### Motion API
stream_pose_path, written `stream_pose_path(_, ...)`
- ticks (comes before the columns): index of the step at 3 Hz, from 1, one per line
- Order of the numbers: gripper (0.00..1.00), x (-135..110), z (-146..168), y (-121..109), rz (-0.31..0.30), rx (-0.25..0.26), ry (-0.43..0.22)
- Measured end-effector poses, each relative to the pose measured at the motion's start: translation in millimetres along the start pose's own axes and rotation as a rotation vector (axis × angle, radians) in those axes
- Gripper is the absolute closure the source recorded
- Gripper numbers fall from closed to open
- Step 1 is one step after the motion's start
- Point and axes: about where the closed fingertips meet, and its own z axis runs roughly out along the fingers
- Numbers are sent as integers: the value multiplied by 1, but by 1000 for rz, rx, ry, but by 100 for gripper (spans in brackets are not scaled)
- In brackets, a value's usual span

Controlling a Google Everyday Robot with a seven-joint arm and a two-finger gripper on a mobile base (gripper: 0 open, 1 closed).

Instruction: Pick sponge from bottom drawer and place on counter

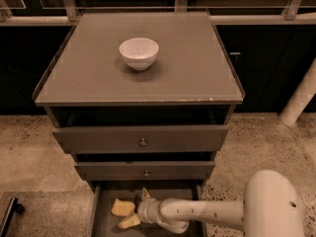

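The pale-yellow sponge (122, 207) lies on the grey floor of the open bottom drawer (101, 220), towards its left side. My gripper (135, 209) reaches into that drawer from the right, low over the floor. Its cream fingers are spread apart, one (144, 193) pointing up behind the sponge and one (129, 222) in front of it. The sponge sits at the mouth of the open fingers, and I cannot tell whether they touch it. The counter (197, 73) is the flat grey cabinet top above.
A white bowl (138, 53) stands on the counter, left of centre towards the back. The two upper drawers (142, 138) with round knobs are partly pulled out above the gripper. My white arm (269, 201) fills the lower right. Speckled floor lies on both sides.
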Motion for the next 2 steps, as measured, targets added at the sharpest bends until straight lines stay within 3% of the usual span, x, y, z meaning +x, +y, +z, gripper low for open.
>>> stream_pose_path(2, 0, 23, 38, -15, -13, 5, 36)
